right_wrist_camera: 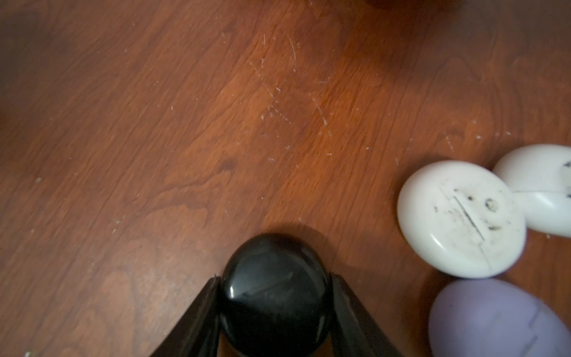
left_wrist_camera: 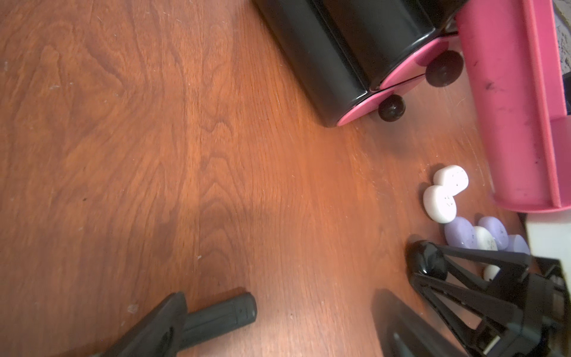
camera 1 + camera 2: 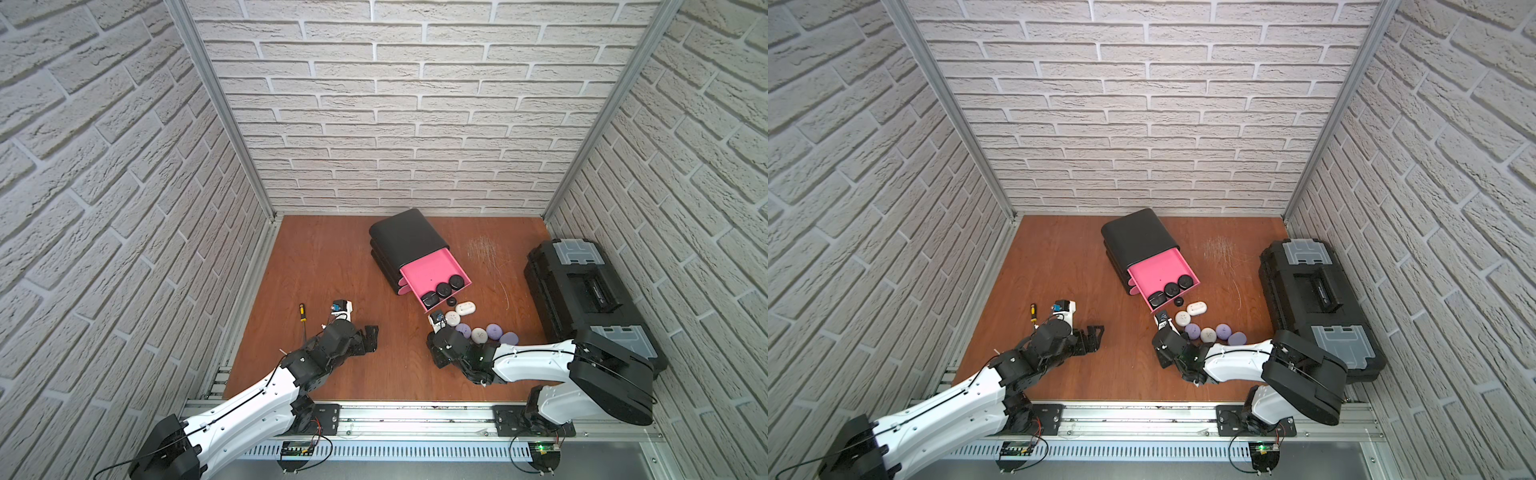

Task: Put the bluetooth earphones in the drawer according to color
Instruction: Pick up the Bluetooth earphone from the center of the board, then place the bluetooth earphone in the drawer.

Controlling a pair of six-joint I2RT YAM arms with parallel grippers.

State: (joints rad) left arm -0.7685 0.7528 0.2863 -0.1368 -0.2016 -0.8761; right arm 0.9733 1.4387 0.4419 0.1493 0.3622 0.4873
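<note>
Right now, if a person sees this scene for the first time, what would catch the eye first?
The open pink drawer juts from the black cabinet at mid-table, with three black earphone cases lined along its front edge. Just in front of it, white cases and lavender cases lie in a loose cluster on the wooden table. Beside them, the right gripper clamps a fourth black case.

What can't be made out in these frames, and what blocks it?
Two lower drawers: both shut, so contents hidden, left wrist and top views.
Black case in the right gripper: lost under the wrist in both top views.
Lavender case: cut off by the right wrist view's edge.
Case count: right arm covers part of the pile in both top views.
</note>
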